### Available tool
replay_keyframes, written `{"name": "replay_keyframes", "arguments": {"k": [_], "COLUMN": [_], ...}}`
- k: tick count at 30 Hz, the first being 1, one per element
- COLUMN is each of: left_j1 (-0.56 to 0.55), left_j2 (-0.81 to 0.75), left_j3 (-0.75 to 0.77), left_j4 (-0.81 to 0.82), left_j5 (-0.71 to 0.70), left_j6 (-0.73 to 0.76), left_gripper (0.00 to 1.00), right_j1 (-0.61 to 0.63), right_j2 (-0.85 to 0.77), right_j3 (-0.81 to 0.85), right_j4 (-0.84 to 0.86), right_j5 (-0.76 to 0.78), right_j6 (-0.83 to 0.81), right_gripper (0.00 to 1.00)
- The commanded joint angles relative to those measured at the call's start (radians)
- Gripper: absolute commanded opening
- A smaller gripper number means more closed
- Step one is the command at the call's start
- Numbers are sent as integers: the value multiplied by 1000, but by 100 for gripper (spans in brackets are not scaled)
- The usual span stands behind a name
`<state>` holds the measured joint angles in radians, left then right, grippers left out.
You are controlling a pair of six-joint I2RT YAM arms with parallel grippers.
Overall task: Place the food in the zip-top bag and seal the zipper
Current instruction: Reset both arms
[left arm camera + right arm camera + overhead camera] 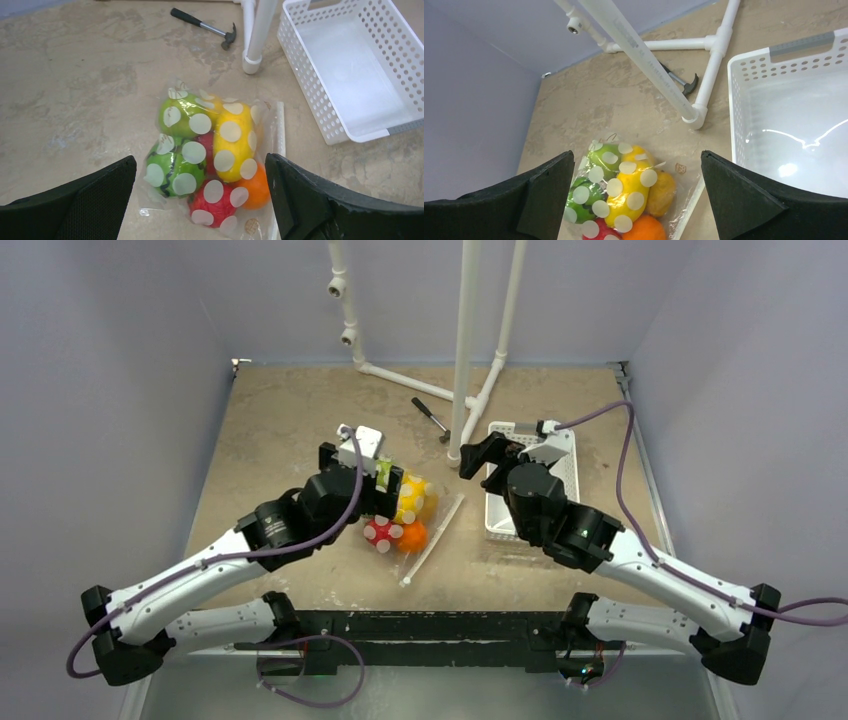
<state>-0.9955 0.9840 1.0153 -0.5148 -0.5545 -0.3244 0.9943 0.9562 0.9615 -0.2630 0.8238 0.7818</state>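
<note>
Food (222, 145) sits packed inside the zip-top bag (150, 197), which lies flat on the table (75, 100) between your two arms, with the white tray (320, 100) near on its right. Your left gripper (200, 158) hovers right over the bundle, jaws spread wide, gripping nothing. Your right gripper (636, 153) hangs released too, pointing nearly level from the tray side. The zipper (280, 130) runs along the bag's right edge, facing that right arm, handy for a pinch. Whether it's pressed shut, you can't tell from here. I'd judge sealing is what's left.
</note>
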Motion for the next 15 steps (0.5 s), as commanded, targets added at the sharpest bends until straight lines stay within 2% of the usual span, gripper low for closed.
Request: {"name": "replay_keyframes", "arguments": {"k": [1, 9, 13, 15], "left_j1": [-2, -2, -2, -2], "left_j2": [-90, -159, -137, -138], "left_j3": [-45, -117, -103, -103], "left_j4": [20, 0, -32, -37], "left_j5": [-134, -249, -271, -279], "left_j6": [19, 40, 30, 25], "left_gripper": [99, 99, 99, 99], "right_j1": [0, 0, 0, 0], "right_j2": [-20, -93, -134, -129], "right_j3": [37, -7, -53, -60], "right_j4": [57, 143, 201, 223], "right_j5": [65, 72, -29, -14], "right_j6": [-81, -140, -189, -186], "right_gripper": [99, 99, 99, 99]}}
